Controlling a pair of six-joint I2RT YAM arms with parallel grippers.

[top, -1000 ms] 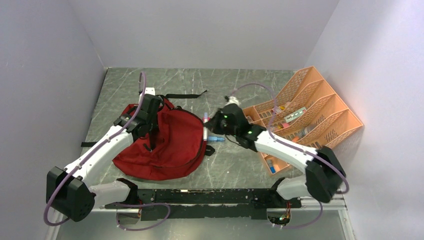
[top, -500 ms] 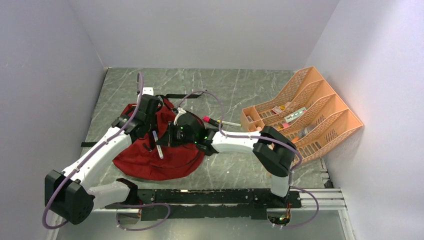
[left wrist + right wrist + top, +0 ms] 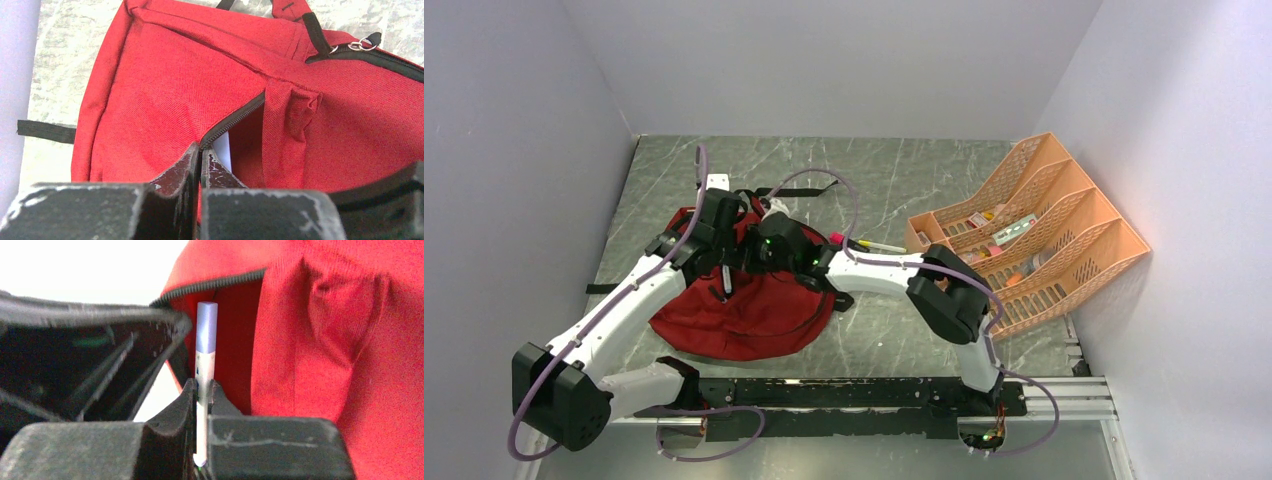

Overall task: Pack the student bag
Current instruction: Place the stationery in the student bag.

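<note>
Left hand (image 3: 200,159): pinching student bag (image 3: 165,85) at zipper edge. Right hand (image 3: 202,396): pinching lilac-capped pen (image 3: 206,340), cap ahead at bag's opening.

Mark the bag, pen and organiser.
bag (image 3: 764,320): top view, red front fabric.
pen (image 3: 205,365): right wrist view, white barrel.
organiser (image 3: 1009,170): top view, lattice side wall.
</note>
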